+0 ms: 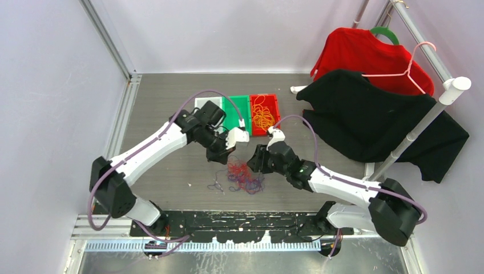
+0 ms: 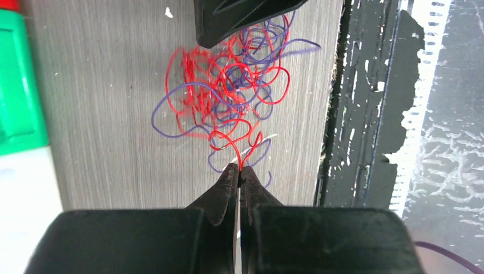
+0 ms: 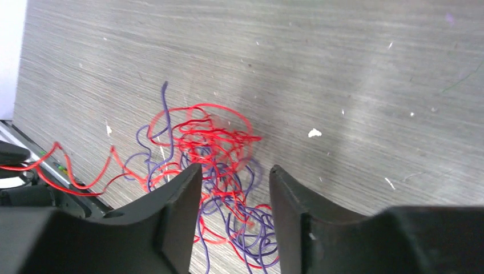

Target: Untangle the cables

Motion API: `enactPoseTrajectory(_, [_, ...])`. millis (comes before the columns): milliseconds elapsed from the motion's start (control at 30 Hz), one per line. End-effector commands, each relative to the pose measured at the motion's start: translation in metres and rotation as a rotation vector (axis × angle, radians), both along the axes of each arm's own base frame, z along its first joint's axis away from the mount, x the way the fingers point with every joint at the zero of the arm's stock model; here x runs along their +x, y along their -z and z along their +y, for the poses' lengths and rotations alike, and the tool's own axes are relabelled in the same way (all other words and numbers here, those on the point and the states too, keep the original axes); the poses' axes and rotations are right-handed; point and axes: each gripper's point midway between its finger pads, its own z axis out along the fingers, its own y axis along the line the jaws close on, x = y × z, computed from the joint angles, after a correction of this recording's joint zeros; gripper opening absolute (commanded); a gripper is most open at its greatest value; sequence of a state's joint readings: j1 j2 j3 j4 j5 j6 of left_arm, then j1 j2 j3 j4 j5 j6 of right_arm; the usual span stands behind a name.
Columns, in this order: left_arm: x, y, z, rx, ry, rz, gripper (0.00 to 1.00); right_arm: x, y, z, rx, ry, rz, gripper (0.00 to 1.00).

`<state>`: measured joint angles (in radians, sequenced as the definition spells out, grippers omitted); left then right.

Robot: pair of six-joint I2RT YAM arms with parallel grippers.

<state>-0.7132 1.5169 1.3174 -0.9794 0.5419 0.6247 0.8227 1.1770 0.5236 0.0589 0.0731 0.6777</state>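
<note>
A fist-sized tangle of red and purple cables (image 1: 244,176) lies on the grey table between the arms. It shows in the left wrist view (image 2: 228,85) and the right wrist view (image 3: 211,148). My left gripper (image 2: 239,167) is shut on a red cable (image 2: 235,149) that runs from the clump's near edge; in the top view it (image 1: 224,158) sits just above-left of the clump. My right gripper (image 3: 235,171) is open, its jaws straddling the clump from above; in the top view it (image 1: 255,164) is at the clump's right edge. Orange cables (image 1: 263,116) lie in a red tray.
A red tray (image 1: 275,108), a green tray (image 1: 237,111) and a white tray (image 1: 201,103) stand behind the clump. A loose purple strand (image 1: 216,186) lies to the clump's left. A clothes rack with black cloth (image 1: 376,123) and red cloth (image 1: 365,54) stands at the right.
</note>
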Motion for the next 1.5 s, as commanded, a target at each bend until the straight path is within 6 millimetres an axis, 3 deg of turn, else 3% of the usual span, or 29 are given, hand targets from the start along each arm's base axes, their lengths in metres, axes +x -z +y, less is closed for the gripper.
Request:
enactPoseTrajectory(0, [-0.013,-0.043,0.021,0.016,-0.084,-0.023,0.00,0.015,-0.047,0.000,0.065,0.009,-0.165,0.58])
enactPoseTrajectory(267, [0.008,-0.113,0.011,-0.094,-0.220,-0.126,0.00,0.003,-0.127,0.020,0.229,-0.183,-0.456,0.70])
enactPoseTrajectory(500, [0.007,-0.139,0.007,-0.112,-0.273,-0.082,0.00,-0.009,-0.176,0.044,0.315,-0.310,-0.569,0.71])
enactPoseTrajectory(733, [0.004,-0.151,0.003,-0.153,-0.275,-0.080,0.00,-0.016,-0.187,0.065,0.350,-0.377,-0.601,0.71])
enactPoseTrajectory(867, [-0.003,-0.160,0.001,-0.186,-0.245,-0.066,0.00,-0.006,-0.185,0.071,0.322,-0.354,-0.604,0.67])
enactPoseTrajectory(1033, [-0.019,-0.176,-0.002,-0.235,-0.197,-0.026,0.00,0.012,-0.176,0.071,0.276,-0.279,-0.597,0.61])
enactPoseTrajectory(1267, [-0.034,-0.190,-0.003,-0.277,-0.151,0.010,0.00,0.022,-0.171,0.067,0.244,-0.222,-0.615,0.58])
enactPoseTrajectory(1467, [-0.046,-0.199,-0.004,-0.295,-0.107,0.053,0.00,0.039,-0.176,0.065,0.225,-0.133,-0.655,0.57])
